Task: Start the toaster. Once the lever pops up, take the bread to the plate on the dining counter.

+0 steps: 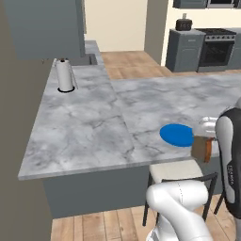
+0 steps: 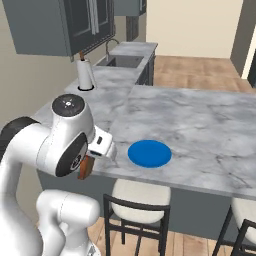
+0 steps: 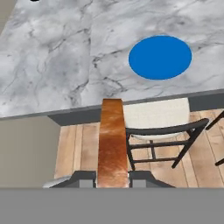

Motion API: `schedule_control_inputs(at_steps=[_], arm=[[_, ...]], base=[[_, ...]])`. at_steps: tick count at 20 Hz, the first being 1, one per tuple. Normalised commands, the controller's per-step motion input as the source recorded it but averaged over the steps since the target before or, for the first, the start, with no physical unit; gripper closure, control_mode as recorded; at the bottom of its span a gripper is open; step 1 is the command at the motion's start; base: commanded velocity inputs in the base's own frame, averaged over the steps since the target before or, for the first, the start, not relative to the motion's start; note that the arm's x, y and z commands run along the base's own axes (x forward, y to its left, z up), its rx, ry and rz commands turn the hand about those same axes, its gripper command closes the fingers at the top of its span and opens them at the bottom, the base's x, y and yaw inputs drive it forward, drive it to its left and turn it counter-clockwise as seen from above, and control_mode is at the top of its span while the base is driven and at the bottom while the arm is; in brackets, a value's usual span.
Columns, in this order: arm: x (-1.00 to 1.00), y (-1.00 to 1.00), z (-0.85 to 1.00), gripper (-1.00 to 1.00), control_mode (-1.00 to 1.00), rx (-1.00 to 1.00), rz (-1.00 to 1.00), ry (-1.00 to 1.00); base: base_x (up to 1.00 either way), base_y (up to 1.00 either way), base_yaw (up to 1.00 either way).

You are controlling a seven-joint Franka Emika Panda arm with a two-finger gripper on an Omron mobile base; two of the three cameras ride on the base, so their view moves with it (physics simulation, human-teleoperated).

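Nearest in the hand view, the gripper (image 3: 113, 177) has its fingers pinching the bread (image 3: 112, 140), a brown slice held edge-on and running straight up toward twelve o'clock from between the tips. Under the slice there is wooden floor (image 3: 72, 148), and just to its three o'clock stands a dark-framed chair (image 3: 162, 127) with a cream seat, tucked against the tabletop edge. From the left base view, the bread (image 1: 202, 148) hangs just off the near edge of the dining counter (image 1: 94, 127), at about four o'clock from the plate (image 1: 177, 134) and close beside it but not over it. In the right base view, the slice (image 2: 86, 167) peeks out below the white wrist, at nine o'clock from the plate (image 2: 149, 153). The blue plate lies flat on the marble tabletop near its front edge, nothing on it. Farther back, a paper towel roll (image 1: 64, 75) stands upright at eleven o'clock, a sink (image 2: 121, 61) beyond it, and the toaster (image 1: 184, 23) sits on a far cabinet beside the oven (image 1: 217, 49).
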Motion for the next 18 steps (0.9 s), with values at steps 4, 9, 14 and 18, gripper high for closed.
schedule_control_inputs(at_steps=[4,9,14,18], arm=[[0.28,-0.72,-0.09,1.0,-1.0,0.21,0.06,0.0],[0.39,-0.62,-0.12,1.0,-1.0,0.16,0.09,0.0],[0.61,-0.4,-0.18,1.0,-1.0,0.16,0.11,0.0],[0.65,-0.13,-0.18,1.0,-1.0,0.15,0.14,0.0]], base=[[0.0,0.0,0.0],[0.0,0.0,0.0],[0.0,0.0,0.0],[0.0,0.0,0.0]])
